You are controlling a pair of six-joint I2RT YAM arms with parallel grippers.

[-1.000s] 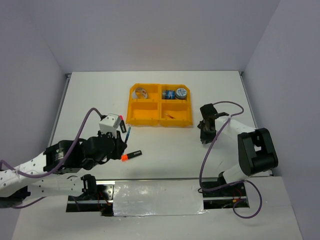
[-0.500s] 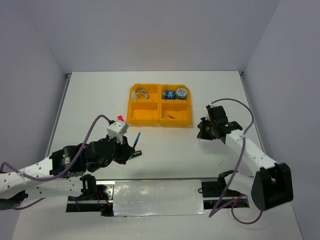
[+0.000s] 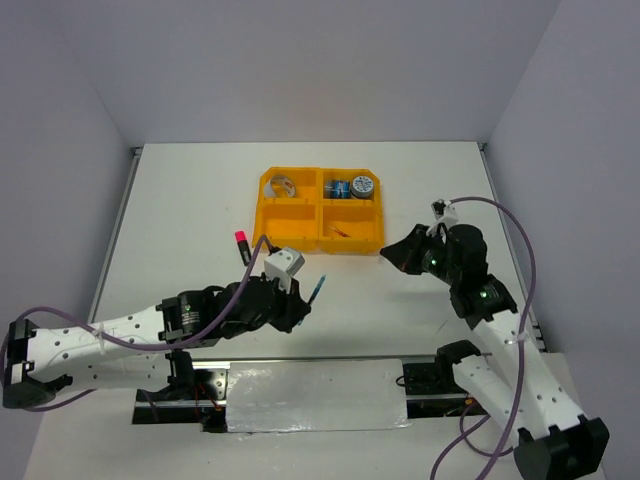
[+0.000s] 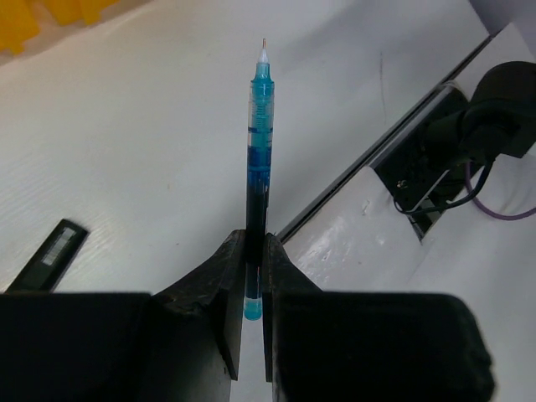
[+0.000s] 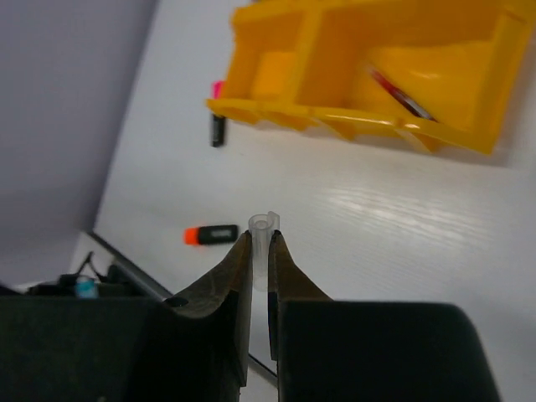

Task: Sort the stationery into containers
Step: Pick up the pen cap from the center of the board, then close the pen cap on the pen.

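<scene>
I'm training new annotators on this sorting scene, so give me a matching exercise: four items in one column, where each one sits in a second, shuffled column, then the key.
Items
1. blue pen
2. clear cap
3. red pen
4. pink-capped marker

Places
A. standing on the table, left of the orange tray
B. pinched in the right end effector
C. in the tray's near right compartment
D. clamped in the left end effector

Pairs: 1-D, 2-B, 3-C, 4-A
</scene>
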